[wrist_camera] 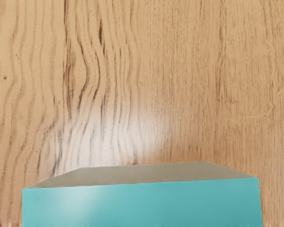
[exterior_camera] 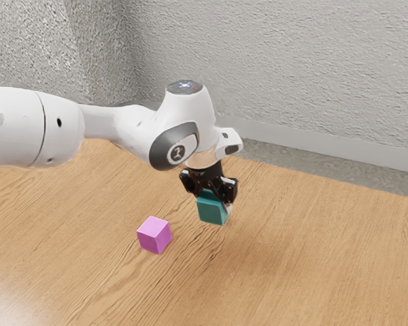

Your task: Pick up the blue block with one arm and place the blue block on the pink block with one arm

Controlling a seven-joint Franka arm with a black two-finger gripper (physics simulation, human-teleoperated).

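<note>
My black gripper (exterior_camera: 213, 201) is shut on a teal-blue block (exterior_camera: 212, 209), which hangs a little above the wooden table (exterior_camera: 313, 258), slightly tilted. The same block (wrist_camera: 142, 203) looms large and close under my hand in the wrist view, with bare wood grain beyond it. A pink block (exterior_camera: 154, 234) rests on the table to the exterior view's left of the held block and lower, about one block width away. The two blocks do not touch.
The wooden tabletop stretches in every direction around the blocks. Behind it a grey floor strip (exterior_camera: 340, 166) and a rough grey wall (exterior_camera: 292, 61) close off the back. My white arm (exterior_camera: 88, 129) reaches in from the exterior view's left.
</note>
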